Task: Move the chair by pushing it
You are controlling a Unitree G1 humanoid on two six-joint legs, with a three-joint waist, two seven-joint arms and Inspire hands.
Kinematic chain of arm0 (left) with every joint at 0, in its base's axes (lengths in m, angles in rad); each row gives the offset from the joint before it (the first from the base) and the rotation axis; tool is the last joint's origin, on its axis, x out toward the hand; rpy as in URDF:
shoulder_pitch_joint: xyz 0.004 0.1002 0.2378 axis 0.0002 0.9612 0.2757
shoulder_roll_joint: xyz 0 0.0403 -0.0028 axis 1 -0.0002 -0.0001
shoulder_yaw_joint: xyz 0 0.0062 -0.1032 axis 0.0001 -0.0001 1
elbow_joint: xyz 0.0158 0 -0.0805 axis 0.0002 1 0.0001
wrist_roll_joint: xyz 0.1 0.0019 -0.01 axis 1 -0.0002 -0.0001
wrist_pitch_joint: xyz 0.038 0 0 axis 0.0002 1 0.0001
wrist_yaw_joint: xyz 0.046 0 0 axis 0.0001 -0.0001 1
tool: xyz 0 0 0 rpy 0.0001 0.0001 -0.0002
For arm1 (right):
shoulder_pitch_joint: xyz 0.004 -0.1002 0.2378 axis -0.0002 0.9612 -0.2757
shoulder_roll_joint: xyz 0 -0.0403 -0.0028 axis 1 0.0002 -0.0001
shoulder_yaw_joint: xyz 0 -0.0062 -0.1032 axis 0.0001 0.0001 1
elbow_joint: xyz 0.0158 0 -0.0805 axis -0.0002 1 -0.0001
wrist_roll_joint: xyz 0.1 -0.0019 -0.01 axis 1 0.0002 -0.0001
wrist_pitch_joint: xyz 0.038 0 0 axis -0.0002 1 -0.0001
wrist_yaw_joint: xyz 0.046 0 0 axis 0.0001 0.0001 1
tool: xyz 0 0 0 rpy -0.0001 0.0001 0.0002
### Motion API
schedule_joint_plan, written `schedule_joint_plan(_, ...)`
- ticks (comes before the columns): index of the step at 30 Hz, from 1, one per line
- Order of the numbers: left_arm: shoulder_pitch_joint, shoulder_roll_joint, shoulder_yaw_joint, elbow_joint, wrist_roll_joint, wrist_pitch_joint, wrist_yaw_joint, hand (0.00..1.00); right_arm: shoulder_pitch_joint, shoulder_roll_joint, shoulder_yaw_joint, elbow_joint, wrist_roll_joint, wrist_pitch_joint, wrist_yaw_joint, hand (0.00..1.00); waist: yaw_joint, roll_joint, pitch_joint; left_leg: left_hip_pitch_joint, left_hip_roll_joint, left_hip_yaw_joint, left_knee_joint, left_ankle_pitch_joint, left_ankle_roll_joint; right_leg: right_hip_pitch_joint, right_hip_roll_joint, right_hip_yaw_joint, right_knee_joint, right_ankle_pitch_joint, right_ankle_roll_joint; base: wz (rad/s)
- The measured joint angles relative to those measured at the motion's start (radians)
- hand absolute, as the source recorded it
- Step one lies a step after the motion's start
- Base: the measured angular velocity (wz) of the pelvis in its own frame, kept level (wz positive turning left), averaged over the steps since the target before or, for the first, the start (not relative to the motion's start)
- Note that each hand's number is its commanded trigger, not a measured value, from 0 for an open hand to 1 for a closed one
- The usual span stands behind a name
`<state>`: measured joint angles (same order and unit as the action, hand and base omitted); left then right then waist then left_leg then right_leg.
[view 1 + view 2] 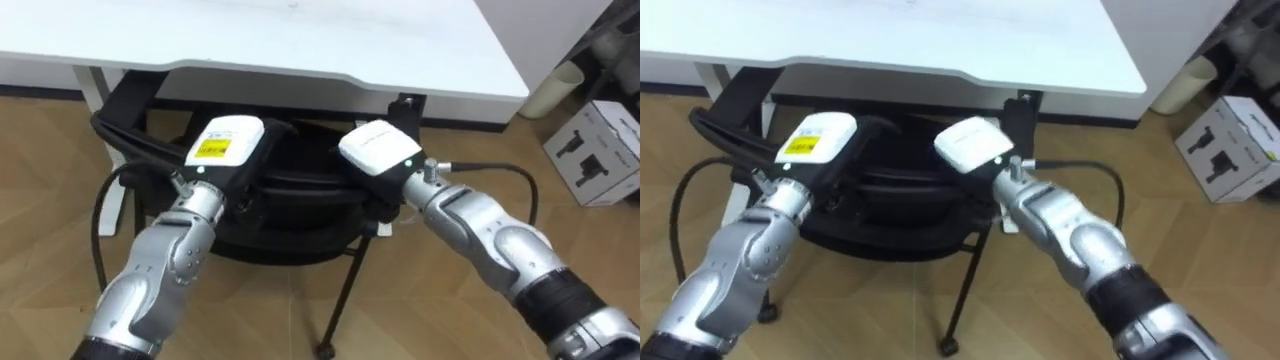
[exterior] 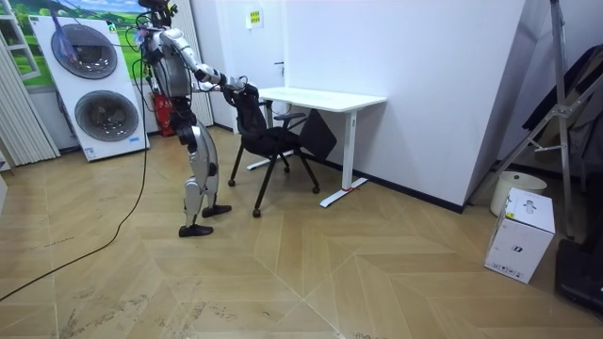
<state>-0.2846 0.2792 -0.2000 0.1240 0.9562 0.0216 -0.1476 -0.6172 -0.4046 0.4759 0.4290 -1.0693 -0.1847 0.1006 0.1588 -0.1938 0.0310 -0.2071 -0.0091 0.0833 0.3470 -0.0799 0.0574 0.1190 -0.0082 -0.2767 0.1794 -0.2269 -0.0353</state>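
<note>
1. L hand [image 1: 228, 145] & R hand [image 1: 378, 150] both sit on the top rail of the black metal-legged chair [image 1: 290, 205]; fingers are hidden over the dark backrest's far side, so can't tell if they clasp it or lie flat.
2. Rail runs left-right across both hands; hands abt level, neither nearer; seat lies straight ahead & lower, partly under the white flat-topped desk [image 1: 300, 45]; push prob. goes straight fwd, even on both sides, else chair may swing.
3. Surface: light wood-plank floor [image 1: 410, 320]; chair legs stand on it.
4. Room: white cardboard box [image 1: 598, 150] on floor, well right of desk; robot stands upright behind chair, arms out; stacked white washing machines [image 2: 94, 89] behind it.
</note>
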Motion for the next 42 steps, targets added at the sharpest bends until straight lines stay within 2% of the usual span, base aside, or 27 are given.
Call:
schedule_joint_plan(2, -0.053, 0.037, 0.0, 0.001, -0.001, 0.002, -0.031, 0.0, -0.108, -0.032, -0.091, 0.0, 0.019, 0.025, -0.04, 0.0, -0.027, 0.003, 0.0019, 0.006, 0.0, 0.005, -0.018, 0.012, 0.004, -0.001, 0.004, 0.007, -0.012, 0.014, 0.002, -0.15)
schedule_joint_plan(3, -0.096, 0.067, 0.0, -0.006, -0.005, 0.0, -0.054, 0.0, -0.171, -0.059, -0.159, -0.03, 0.026, 0.065, -0.079, 0.0, -0.028, 0.004, 0.0019, 0.002, 0.007, 0.017, -0.019, 0.012, 0.004, -0.015, 0.008, 0.026, -0.012, 0.017, 0.002, -0.26)
schedule_joint_plan(4, -0.123, 0.084, 0.0, -0.014, -0.016, -0.004, -0.056, 0.0, -0.2, -0.079, -0.194, -0.05, 0.024, 0.08, -0.098, 0.0, -0.032, 0.006, 0.0026, -0.004, 0.011, 0.02, -0.017, 0.011, 0.002, -0.021, 0.01, 0.03, -0.014, 0.019, 0.002, -0.2)
schedule_joint_plan(6, -0.233, 0.123, 0.036, -0.096, -0.063, -0.013, -0.023, 0.0, -0.298, -0.155, -0.296, -0.159, 0.041, 0.125, -0.18, 0.0, -0.04, 0.019, 0.0015, -0.017, 0.011, 0.022, -0.021, 0.016, 0.003, -0.034, 0.011, 0.032, -0.025, 0.025, 0.007, -0.04)
schedule_joint_plan(7, -0.255, 0.13, 0.059, -0.124, -0.065, -0.014, -0.002, 0.0, -0.314, -0.169, -0.313, -0.191, 0.05, 0.131, -0.201, 0.0, -0.047, 0.023, -0.0012, -0.017, 0.012, 0.022, -0.023, 0.018, 0.007, -0.034, 0.009, 0.032, -0.026, 0.025, 0.008, 0.0)
schedule_joint_plan(8, -0.302, 0.151, 0.1, -0.158, -0.092, -0.028, 0.044, 0.0, -0.324, -0.204, -0.333, -0.269, 0.072, 0.132, -0.243, 0.0, -0.055, 0.039, -0.0055, -0.011, 0.009, 0.023, -0.026, 0.019, 0.013, -0.029, 0.003, 0.03, -0.025, 0.027, 0.012, -0.04)
schedule_joint_plan(9, -0.334, 0.192, 0.146, -0.178, -0.105, -0.052, 0.092, 0.0, -0.324, -0.24, -0.339, -0.339, 0.1, 0.122, -0.282, 0.0, -0.065, 0.055, -0.0132, 0.0, 0.005, 0.032, -0.032, 0.017, 0.016, -0.022, -0.004, 0.031, -0.026, 0.029, 0.015, -0.04)
schedule_joint_plan(10, -0.338, 0.213, 0.171, -0.188, -0.112, -0.059, 0.114, 0.0, -0.323, -0.257, -0.34, -0.37, 0.111, 0.115, -0.299, 0.0, -0.076, 0.064, -0.0155, 0.008, 0.0, 0.032, -0.042, 0.019, 0.018, -0.017, -0.008, 0.032, -0.027, 0.029, 0.018, -0.05)
schedule_joint_plan(12, -0.334, 0.257, 0.26, -0.21, -0.111, -0.074, 0.183, 0.0, -0.314, -0.323, -0.352, -0.43, 0.132, 0.099, -0.347, 0.0, -0.103, 0.097, -0.0269, 0.037, -0.016, 0.04, -0.07, 0.024, 0.026, -0.003, -0.024, 0.032, -0.027, 0.024, 0.026, 0.0)
schedule_joint_plan(14, -0.333, 0.272, 0.302, -0.21, -0.127, -0.082, 0.207, 0.0, -0.304, -0.362, -0.388, -0.435, 0.167, 0.09, -0.363, 0.0, -0.113, 0.109, -0.0288, 0.055, -0.02, 0.047, -0.083, 0.025, 0.028, 0.006, -0.029, 0.044, -0.027, 0.021, 0.032, -0.12)
schedule_joint_plan(16, -0.318, 0.288, 0.343, -0.215, -0.14, -0.098, 0.217, 0.0, -0.3, -0.381, -0.43, -0.438, 0.204, 0.09, -0.384, 0.0, -0.119, 0.116, -0.0308, 0.063, -0.021, 0.057, -0.093, 0.027, 0.027, 0.006, -0.029, 0.055, -0.029, 0.021, 0.032, -0.17)
schedule_joint_plan(17, -0.284, 0.29, 0.386, -0.241, -0.14, -0.112, 0.218, 0.0, -0.287, -0.397, -0.468, -0.453, 0.209, 0.089, -0.393, 0.0, -0.127, 0.12, -0.0333, 0.062, -0.021, 0.062, -0.095, 0.027, 0.027, 0.003, -0.029, 0.06, -0.031, 0.021, 0.032, -0.13)
schedule_joint_plan(19, -0.243, 0.29, 0.441, -0.265, -0.14, -0.129, 0.236, 0.0, -0.221, -0.459, -0.557, -0.471, 0.269, 0.089, -0.439, 0.0, -0.136, 0.12, -0.0335, 0.063, -0.018, 0.068, -0.097, 0.026, 0.026, 0.0, -0.029, 0.066, -0.032, 0.021, 0.032, -0.09)
schedule_joint_plan(21, -0.23, 0.293, 0.468, -0.263, -0.146, -0.13, 0.261, 0.0, -0.177, -0.489, -0.614, -0.463, 0.323, 0.089, -0.47, 0.0, -0.142, 0.123, -0.0339, 0.063, -0.016, 0.068, -0.098, 0.025, 0.026, 0.001, -0.031, 0.062, -0.032, 0.021, 0.032, 0.0)
schedule_joint_plan(24, -0.158, 0.323, 0.507, -0.27, -0.211, -0.137, 0.328, 0.0, -0.088, -0.505, -0.671, -0.448, 0.398, 0.09, -0.519, 0.0, -0.157, 0.131, -0.0366, 0.075, -0.017, 0.079, -0.108, 0.025, 0.025, 0.003, -0.033, 0.067, -0.029, 0.021, 0.032, -0.07)
schedule_joint_plan(28, -0.043, 0.324, 0.584, -0.321, -0.267, -0.153, 0.394, 0.0, 0.072, -0.506, -0.792, -0.453, 0.52, 0.07, -0.548, 0.0, -0.17, 0.147, -0.0355, 0.074, -0.017, 0.085, -0.108, 0.022, 0.027, 0.0, -0.036, 0.074, -0.028, 0.019, 0.035, -0.04)
schedule_joint_plan(30, 0.057, 0.323, 0.668, -0.345, -0.391, -0.181, 0.459, 0.0, 0.194, -0.506, -0.892, -0.445, 0.68, 0.062, -0.577, 0.0, -0.179, 0.155, -0.0384, 0.076, -0.017, 0.094, -0.109, 0.019, 0.028, 0.0, -0.038, 0.083, -0.03, 0.017, 0.037, -0.1)
schedule_joint_plan(31, 0.089, 0.32, 0.692, -0.357, -0.42, -0.182, 0.478, 0.0, 0.231, -0.504, -0.923, -0.444, 0.725, 0.061, -0.585, 0.0, -0.18, 0.157, -0.0387, 0.077, -0.017, 0.096, -0.11, 0.017, 0.028, 0.0, -0.039, 0.086, -0.03, 0.017, 0.037, -0.11)
schedule_joint_plan(32, 0.16, 0.304, 0.754, -0.391, -0.475, -0.186, 0.51, 0.0, 0.327, -0.492, -1.003, -0.445, 0.815, 0.049, -0.597, 0.0, -0.178, 0.158, -0.0388, 0.078, -0.017, 0.102, -0.109, 0.014, 0.029, 0.0, -0.04, 0.09, -0.031, 0.017, 0.037, -0.15)
schedule_joint_plan(33, 0.239, 0.273, 0.832, -0.421, -0.555, -0.202, 0.543, 0.0, 0.412, -0.47, -1.069, -0.447, 0.931, 0.044, -0.611, 0.0, -0.176, 0.161, -0.0392, 0.078, -0.017, 0.108, -0.109, 0.009, 0.028, -0.001, -0.041, 0.098, -0.03, 0.016, 0.039, -0.15)
schedule_joint_plan(34, 0.28, 0.253, 0.869, -0.428, -0.604, -0.212, 0.564, 0.0, 0.454, -0.454, -1.098, -0.449, 0.993, 0.044, -0.616, 0.0, -0.177, 0.163, -0.0396, 0.079, -0.018, 0.111, -0.109, 0.006, 0.028, -0.002, -0.042, 0.1, -0.028, 0.016, 0.039, -0.15)
schedule_joint_plan(36, 0.432, 0.169, 0.975, -0.432, -0.809, -0.225, 0.647, 0.0, 0.623, -0.345, -1.21, -0.474, 1.277, 0.045, -0.636, 0.0, -0.177, 0.169, -0.0426, 0.081, -0.019, 0.12, -0.105, -0.005, 0.027, -0.001, -0.042, 0.111, -0.028, 0.013, 0.042, -0.13)
schedule_joint_plan(37, 0.469, 0.146, 0.99, -0.43, -0.869, -0.225, 0.669, 0.0, 0.662, -0.314, -1.224, -0.475, 1.353, 0.045, -0.647, 0.0, -0.177, 0.169, -0.0423, 0.082, -0.019, 0.122, -0.107, -0.005, 0.027, -0.003, -0.043, 0.114, -0.027, 0.012, 0.042, -0.12)
schedule_joint_plan(39, 0.606, 0.04, 1.016, -0.397, -1.062, -0.232, 0.729, 0.0, 0.819, -0.178, -1.267, -0.472, 1.638, 0.043, -0.65, 0.0, -0.168, 0.17, -0.0412, 0.086, -0.021, 0.129, -0.11, -0.009, 0.024, -0.007, -0.046, 0.122, -0.026, 0.003, 0.042, -0.08)
schedule_joint_plan(40, 0.637, 0.014, 1.016, -0.369, -1.108, -0.238, 0.731, 0.0, 0.863, -0.134, -1.274, -0.471, 1.715, 0.042, -0.642, 0.0, -0.162, 0.171, -0.0414, 0.087, -0.021, 0.129, -0.111, -0.01, 0.023, -0.007, -0.046, 0.124, -0.026, 0.0, 0.042, -0.07)
schedule_joint_plan(41, 0.69, -0.032, 1.011, -0.281, -1.209, -0.243, 0.732, 0.0, 0.949, -0.042, -1.276, -0.439, 1.873, 0.035, -0.618, 0.0, -0.151, 0.176, -0.0374, 0.087, -0.02, 0.131, -0.11, -0.013, 0.021, -0.008, -0.047, 0.127, -0.026, -0.003, 0.041, -0.04)
schedule_joint_plan(42, 0.73, -0.061, 0.99, -0.155, -1.307, -0.242, 0.729, 0.0, 1.008, 0.037, -1.274, -0.349, 2.008, 0.037, -0.576, 0.0, -0.147, 0.177, -0.0399, 0.087, -0.018, 0.131, -0.11, -0.018, 0.016, -0.008, -0.047, 0.129, -0.026, -0.006, 0.04, 0.0)
